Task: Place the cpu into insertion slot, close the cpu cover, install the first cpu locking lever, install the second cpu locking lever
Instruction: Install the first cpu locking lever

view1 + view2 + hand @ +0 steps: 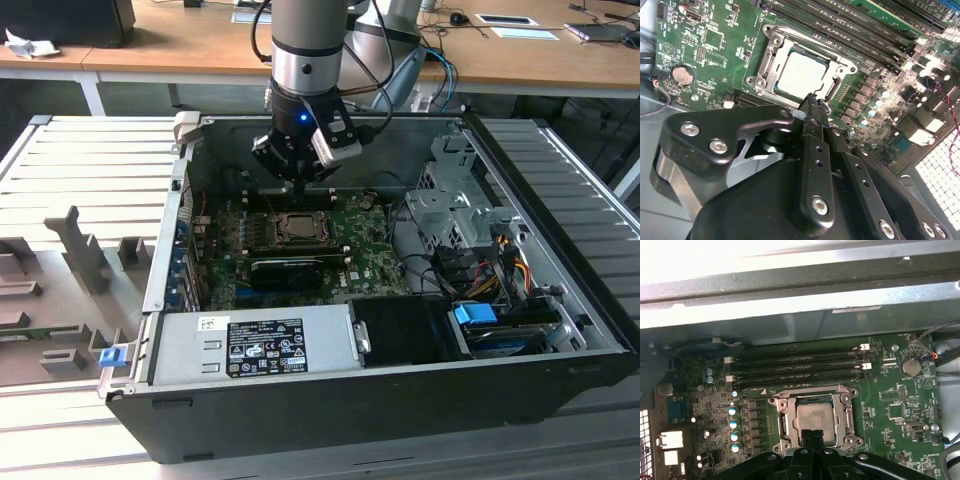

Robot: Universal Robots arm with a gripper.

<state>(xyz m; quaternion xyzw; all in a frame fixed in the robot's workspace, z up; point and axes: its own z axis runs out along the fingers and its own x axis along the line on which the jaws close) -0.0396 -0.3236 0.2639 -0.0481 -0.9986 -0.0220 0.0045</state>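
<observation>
One slatted metal worktop (90, 170) carries one open case (400, 400), and the arm reaches down into it. In the case, all below the pincer (298, 185), lie one grey power supply (250, 345) along the near wall, one green board (370, 265) on the floor, one metal drive cage (450, 210) off to the exterior view's right of the pincer with a bunch of cables (490, 270) beside it, and one long black card (290, 270) on the board, just past the socket from the pincer. The exterior view gives the case whole, with supply, cage and card. Both wrist views give the board close up: a bank of long black memory slots (795, 367) beside the socket, and one coin cell (911, 366) well off from the pincer's tips. The pincer (812, 100) hangs right over the socket's edge, its fingers drawn together to a narrow tip with nothing seen between them. One cover (771, 57) lies flat on the socket, and through its square window shows the silver top of the one cpu (802, 75), seated in the slot just beyond the fingertips. In the first wrist view the pincer (812, 434) overlaps the nearer edge of the cover (845, 415), with the cpu (815, 417) directly ahead of it.
</observation>
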